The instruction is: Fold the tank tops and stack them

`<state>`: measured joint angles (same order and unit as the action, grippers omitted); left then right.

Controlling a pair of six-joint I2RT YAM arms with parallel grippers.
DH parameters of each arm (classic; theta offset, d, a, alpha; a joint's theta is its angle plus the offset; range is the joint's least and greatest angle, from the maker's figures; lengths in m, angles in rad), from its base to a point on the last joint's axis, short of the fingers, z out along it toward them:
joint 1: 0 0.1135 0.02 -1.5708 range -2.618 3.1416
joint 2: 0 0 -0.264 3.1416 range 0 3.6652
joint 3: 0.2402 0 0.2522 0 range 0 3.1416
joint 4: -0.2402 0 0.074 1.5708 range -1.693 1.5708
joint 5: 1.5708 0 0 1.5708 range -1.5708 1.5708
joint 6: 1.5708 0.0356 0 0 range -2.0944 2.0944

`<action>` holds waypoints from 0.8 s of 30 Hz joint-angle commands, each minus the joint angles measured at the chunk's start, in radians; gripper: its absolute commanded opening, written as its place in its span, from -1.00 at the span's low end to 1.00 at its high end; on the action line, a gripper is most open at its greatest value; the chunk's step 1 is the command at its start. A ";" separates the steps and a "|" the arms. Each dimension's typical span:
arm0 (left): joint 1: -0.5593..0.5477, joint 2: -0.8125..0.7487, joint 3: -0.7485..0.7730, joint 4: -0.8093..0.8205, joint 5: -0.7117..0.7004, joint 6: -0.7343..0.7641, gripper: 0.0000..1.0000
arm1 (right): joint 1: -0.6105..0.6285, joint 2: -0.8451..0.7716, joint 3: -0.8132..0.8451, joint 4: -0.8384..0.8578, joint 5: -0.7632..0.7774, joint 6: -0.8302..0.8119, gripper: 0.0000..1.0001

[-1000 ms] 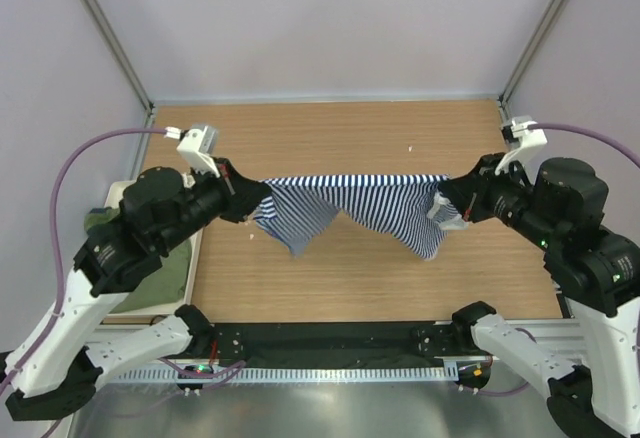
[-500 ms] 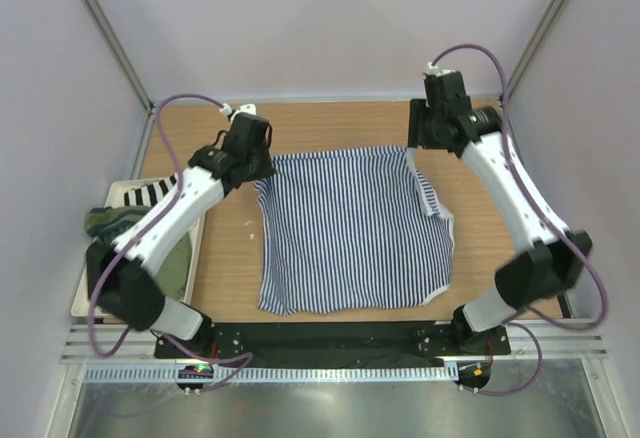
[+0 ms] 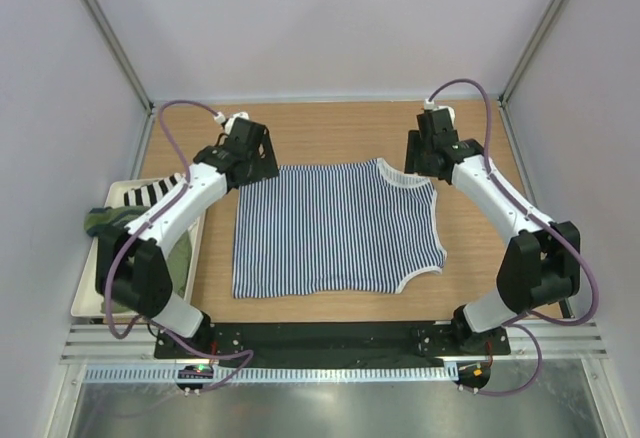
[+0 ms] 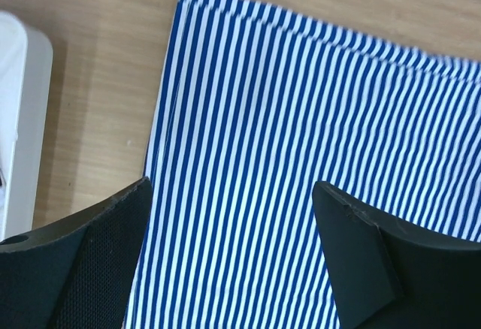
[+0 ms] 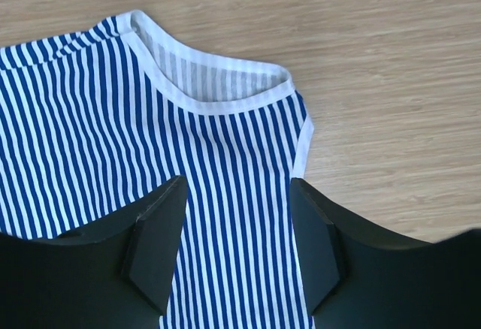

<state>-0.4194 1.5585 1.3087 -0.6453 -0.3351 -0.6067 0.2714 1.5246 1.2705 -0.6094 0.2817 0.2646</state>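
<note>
Top external view: a striped top is lying spread flat across the middle of a wooden desk, its navy and white stripes running from the far side toward me. Its white-trimmed neckline is sitting at the far right corner, and a straight edge is running down the left side. I am reaching both arms out over the far edge of the cloth. My left fingers are hovering open above the far left corner, gripping nothing. My right fingers are hovering open above the neckline, also gripping nothing. Beside the left edge of the desk, a white tray is holding an olive top, bunched up, with my left arm passing over it.

Left wrist view: my two dark fingers are standing wide apart, with smooth striped cloth showing between them and the cloth's corner lying on bare wood beyond.

Right wrist view: my fingers are standing apart with the stripes between them, and the white neckline trim is curving just beyond the tips.
</note>
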 commanded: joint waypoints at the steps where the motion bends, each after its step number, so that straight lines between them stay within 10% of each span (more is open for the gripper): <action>1: -0.001 -0.109 -0.124 0.078 0.033 -0.027 0.75 | -0.009 -0.015 -0.089 0.163 -0.059 0.044 0.25; 11: 0.034 -0.014 -0.243 0.180 0.074 -0.064 0.68 | -0.202 0.032 -0.327 0.416 -0.131 0.283 0.18; 24: 0.119 0.282 -0.115 0.257 0.179 -0.077 0.57 | -0.204 0.255 -0.189 0.402 -0.059 0.303 -0.21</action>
<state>-0.3172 1.8050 1.1316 -0.4419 -0.1856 -0.6739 0.0662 1.7515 1.0122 -0.2356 0.1448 0.5415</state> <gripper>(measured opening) 0.787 0.411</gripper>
